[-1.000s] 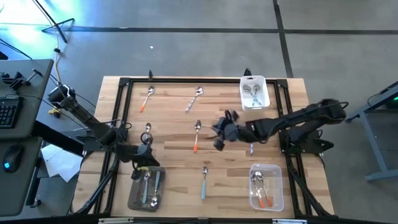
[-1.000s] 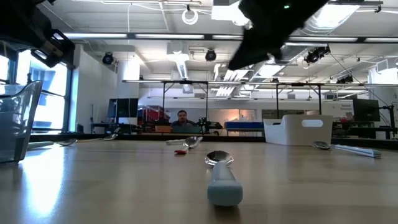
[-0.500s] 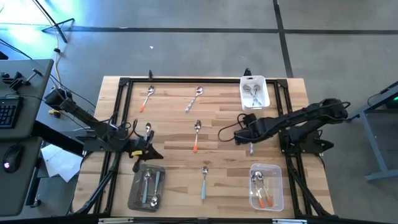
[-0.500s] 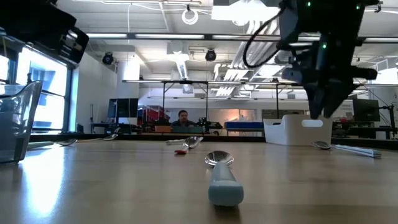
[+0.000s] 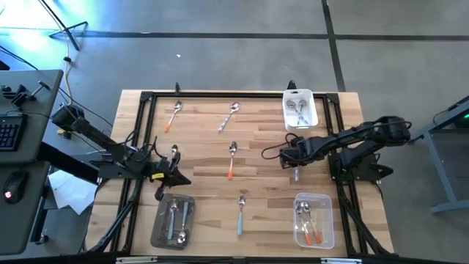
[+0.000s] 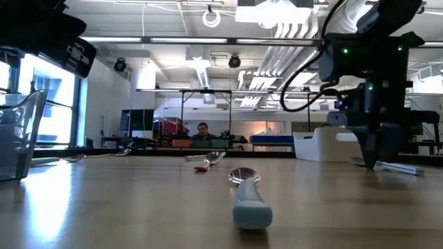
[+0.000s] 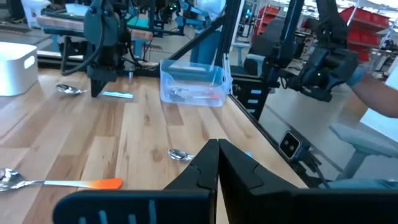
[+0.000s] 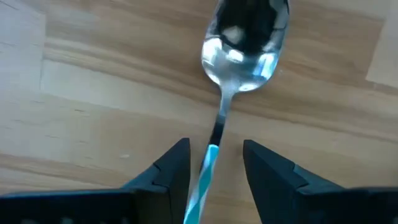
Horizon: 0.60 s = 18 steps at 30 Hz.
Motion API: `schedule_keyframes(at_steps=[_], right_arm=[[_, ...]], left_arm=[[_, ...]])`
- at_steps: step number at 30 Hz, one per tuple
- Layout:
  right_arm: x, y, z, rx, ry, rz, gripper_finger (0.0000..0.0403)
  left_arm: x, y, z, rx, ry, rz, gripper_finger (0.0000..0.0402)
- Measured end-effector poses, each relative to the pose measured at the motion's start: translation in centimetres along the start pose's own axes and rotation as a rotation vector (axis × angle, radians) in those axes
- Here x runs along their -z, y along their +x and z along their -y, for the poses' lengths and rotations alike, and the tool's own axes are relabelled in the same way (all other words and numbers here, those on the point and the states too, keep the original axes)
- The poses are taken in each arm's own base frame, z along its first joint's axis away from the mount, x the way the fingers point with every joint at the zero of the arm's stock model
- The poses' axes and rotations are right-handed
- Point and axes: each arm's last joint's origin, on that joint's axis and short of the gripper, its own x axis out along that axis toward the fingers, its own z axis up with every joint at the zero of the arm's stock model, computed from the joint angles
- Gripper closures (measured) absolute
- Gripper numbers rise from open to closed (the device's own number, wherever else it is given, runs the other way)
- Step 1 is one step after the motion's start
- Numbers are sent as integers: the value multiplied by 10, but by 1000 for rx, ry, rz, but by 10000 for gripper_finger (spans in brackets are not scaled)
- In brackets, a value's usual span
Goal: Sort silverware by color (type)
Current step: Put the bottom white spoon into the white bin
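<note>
My right gripper [image 8: 214,149] stands open near the table's right side [image 5: 294,163], pointing down. Its fingers sit on either side of the thin handle of a light blue spoon [image 8: 244,38] that lies flat on the wood, with a gap on both sides. My left gripper [image 5: 173,176] is shut and empty, hovering near a spoon [image 5: 174,152] at the left. More silverware lies flat on the table: two orange-handled spoons [image 5: 231,160] [image 5: 174,116], a silver one [image 5: 231,116] and a light blue one [image 5: 240,214].
A white tub [image 5: 300,110] with spoons stands at the far right. A clear tub [image 5: 314,220] with orange-handled spoons sits at the near right, and a tub [image 5: 174,221] with light-blue-handled spoons at the near left. A black frame [image 5: 220,95] rims the table.
My right gripper has moved from the table's middle toward the right edge, tipped to point down, and come low over the light blue spoon. My left gripper has drawn back from above the near-left tub toward the far edge, staying shut.
</note>
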Motion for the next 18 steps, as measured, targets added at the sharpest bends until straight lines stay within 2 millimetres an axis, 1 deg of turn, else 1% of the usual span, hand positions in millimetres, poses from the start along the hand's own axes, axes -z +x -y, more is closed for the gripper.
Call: schedule_keyframes(at_steps=[3, 5, 9, 12, 13, 15, 18], right_arm=[[-1, 3, 2, -2, -23, -3, 277], [-1, 3, 2, -8, -48, -5, 292], [-2, 1, -2, -36, -124, -15, 345], [-2, -2, -7, -49, -194, -2, 389], [-2, -4, -9, -57, -214, 5, 394], [-4, -10, -16, -88, -238, 19, 389], [-6, -22, -24, -107, -283, 28, 386]], left_arm=[[0, 0, -1, -23, -6, 4, 401], [0, 0, -1, -34, -17, 7, 401], [-1, 0, -2, -70, -14, 23, 401], [-1, 0, -3, -111, 27, 29, 401], [-2, 0, -3, -126, 37, 32, 401], [-2, 0, -4, -150, 53, 34, 401], [-3, -1, -5, -152, 73, 40, 401]])
